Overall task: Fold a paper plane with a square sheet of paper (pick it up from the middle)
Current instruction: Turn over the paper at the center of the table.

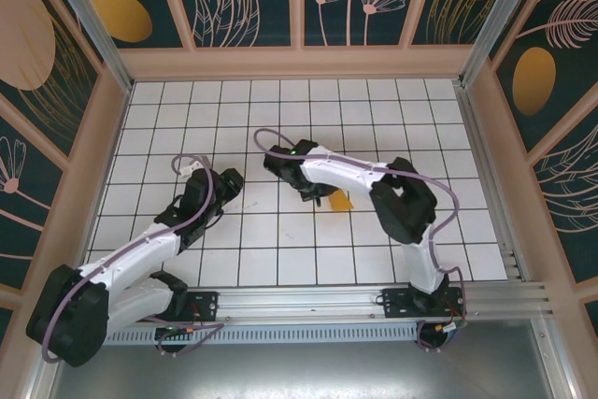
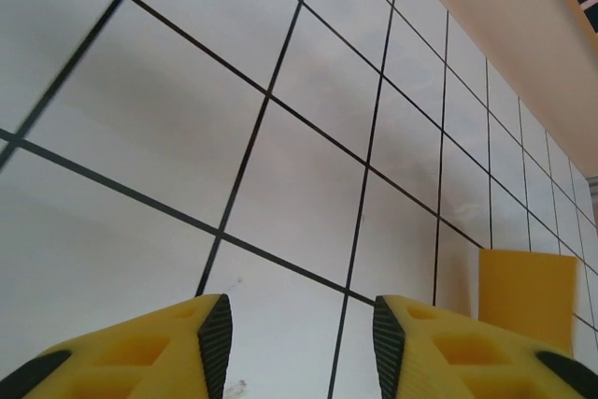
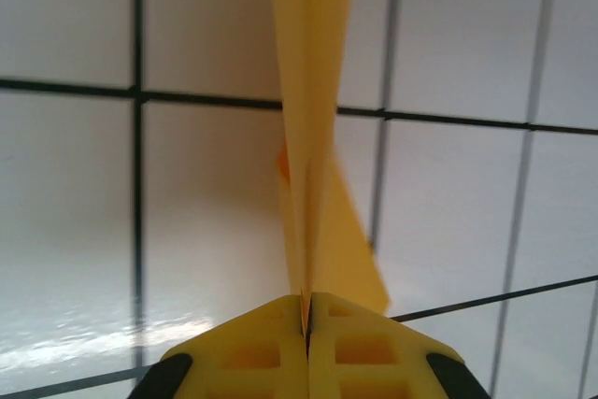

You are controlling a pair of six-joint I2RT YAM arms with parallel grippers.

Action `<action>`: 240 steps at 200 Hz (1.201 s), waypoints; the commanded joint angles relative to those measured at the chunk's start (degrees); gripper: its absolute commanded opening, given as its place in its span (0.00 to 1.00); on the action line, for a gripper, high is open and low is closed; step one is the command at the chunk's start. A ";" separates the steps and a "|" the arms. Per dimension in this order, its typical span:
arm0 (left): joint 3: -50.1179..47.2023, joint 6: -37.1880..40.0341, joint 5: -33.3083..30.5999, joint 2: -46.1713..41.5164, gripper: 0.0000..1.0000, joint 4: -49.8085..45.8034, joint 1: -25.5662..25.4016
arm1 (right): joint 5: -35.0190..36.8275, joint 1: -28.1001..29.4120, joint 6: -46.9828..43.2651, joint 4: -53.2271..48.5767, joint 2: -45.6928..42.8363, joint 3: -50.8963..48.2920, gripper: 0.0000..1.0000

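Step in hand: we are judging this as an early fold, with the right gripper [image 3: 306, 310] pinching the paper [image 3: 313, 91] along its crease while the left gripper [image 2: 301, 334] is standing off to the side

Right fingers: we are seeing them pressed together in the right wrist view, clamping the thin edge of the paper between the pads

Left fingers: we are seeing them apart in the left wrist view, with only the bare table [image 2: 280, 184] showing between them

Where the paper is: in the top view the paper [image 1: 341, 200] is peeking out at 3 o'clock of the right gripper [image 1: 313, 195], near the middle of the table [image 1: 280, 100]; the left gripper [image 1: 224, 184] is sitting at 9 o'clock of it, apart from it; from the left wrist the paper [image 2: 528, 296] is showing at 4 o'clock

How the paper looks: orange-yellow, doubled into a slim strip seen edge-on, running from the right fingertips towards 12 o'clock, with a slanted flap splaying out towards 4 o'clock; we are unable to tell whether it is touching the table

Next move: we are thinking the left gripper needs to come in at 3 o'clock and take the free flap without dragging the paper out of the right pinch
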 commanded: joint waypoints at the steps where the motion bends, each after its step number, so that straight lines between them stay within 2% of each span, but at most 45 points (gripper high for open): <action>1: -1.69 -1.37 -2.96 -3.82 0.49 -2.53 0.37 | -5.55 1.78 0.23 1.62 3.70 5.78 0.12; 23: -2.37 -1.11 -3.59 -5.91 0.50 -3.40 0.53 | -10.93 2.19 -0.76 5.67 7.50 9.34 0.22; 38: -2.17 -0.85 -3.22 -6.34 0.51 -3.66 0.68 | -15.62 2.12 -1.15 10.53 7.14 9.92 0.40; 43: -2.04 -0.83 -3.06 -6.35 0.51 -3.81 0.64 | -18.28 1.90 -1.59 13.07 6.28 9.22 0.43; 55: -1.96 -0.83 -3.00 -6.53 0.51 -4.20 0.64 | -23.35 1.22 -1.32 19.51 2.90 5.82 0.44; 64: -1.97 -0.78 -2.99 -6.69 0.51 -4.46 0.69 | -26.46 0.30 -1.02 24.39 -0.70 2.16 0.50; 83: -2.54 -0.67 -2.77 -7.06 0.51 -4.42 0.72 | -33.66 -2.36 0.02 37.35 -9.66 -9.93 0.56; 95: -2.94 -0.41 -1.66 -6.82 0.51 -3.06 0.70 | -39.37 -4.60 1.27 47.21 -15.03 -18.85 0.51; 111: -2.83 0.25 0.09 -5.57 0.51 -1.40 0.64 | -45.22 -8.52 4.74 58.79 -20.49 -29.09 0.32; 137: -2.08 0.95 3.20 -2.60 0.52 1.12 0.64 | -56.02 -13.13 9.11 73.41 -21.31 -39.39 0.17; 173: -0.30 1.53 6.14 1.59 0.51 1.82 0.71 | -57.36 -13.07 10.94 77.25 -16.91 -40.63 0.16; 191: -0.12 1.83 7.88 3.16 0.51 2.82 0.70 | -55.68 -13.11 12.17 78.15 -14.82 -41.26 0.16; 210: 0.61 2.45 10.00 4.80 0.51 3.69 0.74 | -53.23 -12.90 16.45 78.95 -12.26 -42.71 0.15; 240: 2.63 3.79 12.60 7.56 0.51 4.01 0.64 | -49.11 -11.51 25.92 87.42 -12.05 -47.96 0.14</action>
